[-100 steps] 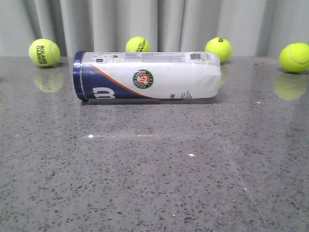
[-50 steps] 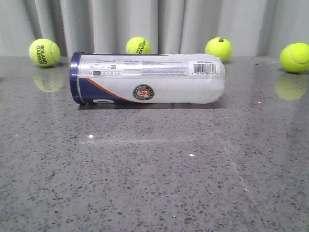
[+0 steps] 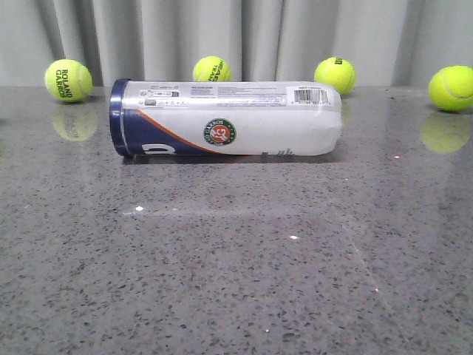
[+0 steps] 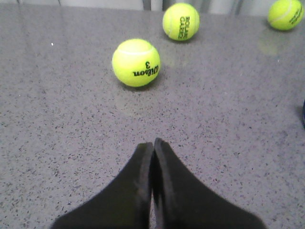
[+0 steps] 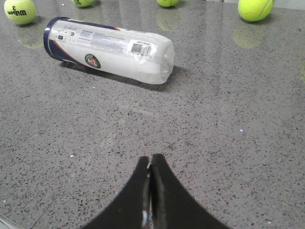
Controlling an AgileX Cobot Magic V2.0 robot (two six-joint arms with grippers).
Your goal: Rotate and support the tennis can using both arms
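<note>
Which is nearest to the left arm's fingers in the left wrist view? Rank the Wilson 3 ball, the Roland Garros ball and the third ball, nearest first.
1. Wilson 3 ball: nearest, just ahead of the shut left gripper.
2. Roland Garros ball: farther back, just beyond the first.
3. Third ball: farthest, off to the side near the curtain.

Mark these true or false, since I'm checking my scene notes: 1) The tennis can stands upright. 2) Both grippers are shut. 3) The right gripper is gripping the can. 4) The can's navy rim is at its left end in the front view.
1) False: the tennis can lies on its side on the table.
2) True: the left gripper and right gripper both have fingers pressed together.
3) False: it is apart from the can, holding nothing.
4) True.
</note>
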